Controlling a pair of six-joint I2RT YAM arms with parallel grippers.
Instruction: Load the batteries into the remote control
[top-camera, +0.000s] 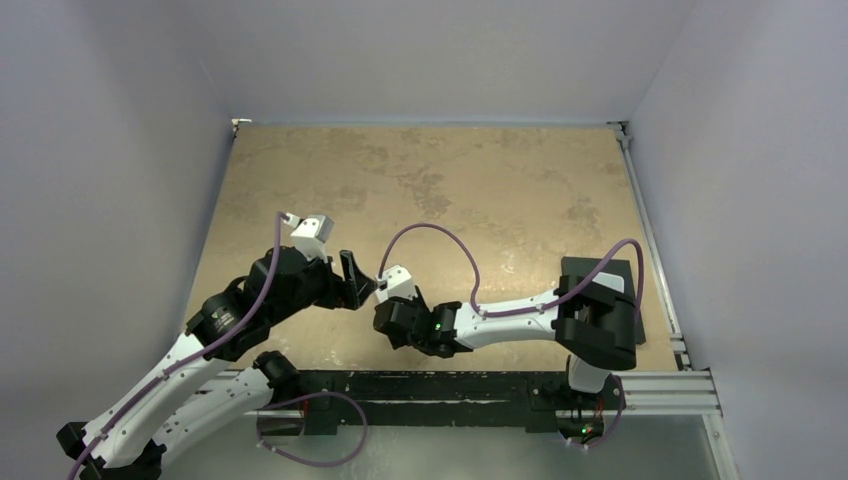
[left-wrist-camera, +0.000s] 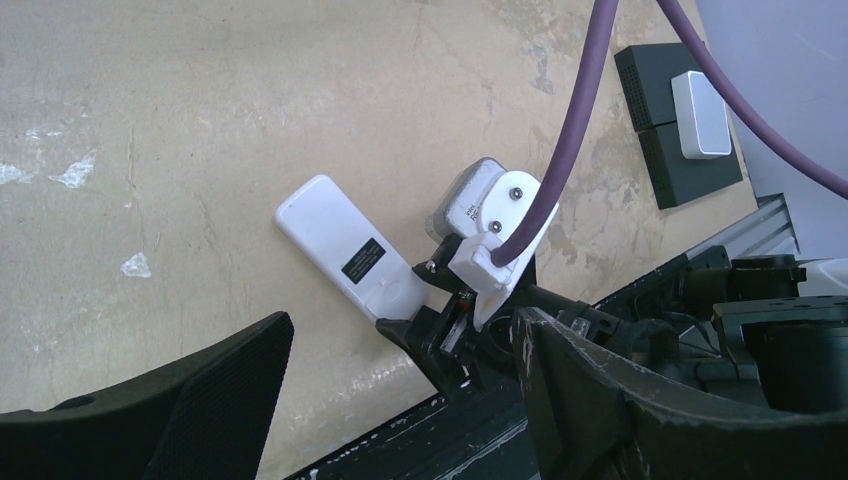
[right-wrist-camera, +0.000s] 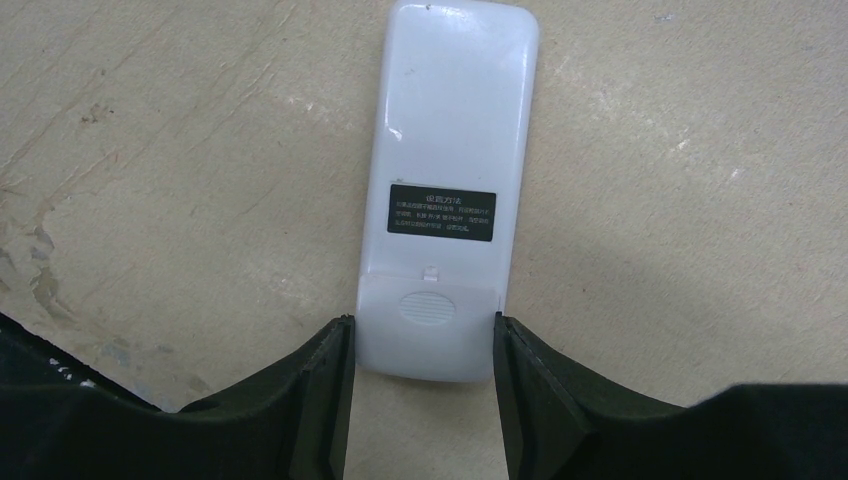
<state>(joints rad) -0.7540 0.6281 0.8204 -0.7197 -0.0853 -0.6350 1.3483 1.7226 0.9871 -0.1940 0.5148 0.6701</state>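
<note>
left pincer (top-camera: 357, 280) gapes empty, remote (right-wrist-camera: 450, 180) just ahead of it, back up on the worktop (right-wrist-camera: 150, 150). right pincer (right-wrist-camera: 425, 330) grips the remote's cover (right-wrist-camera: 428, 345) end. cover still on, no batteries in sight: loading all remains.

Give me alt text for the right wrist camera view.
A flat white rectangular remote control lies back-up on the mottled tan table, its battery-cover end pinched between the two black fingers of the right gripper. A black label sits mid-back.

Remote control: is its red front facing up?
No, the remote control lies with its plain white back and black label facing up.
</note>
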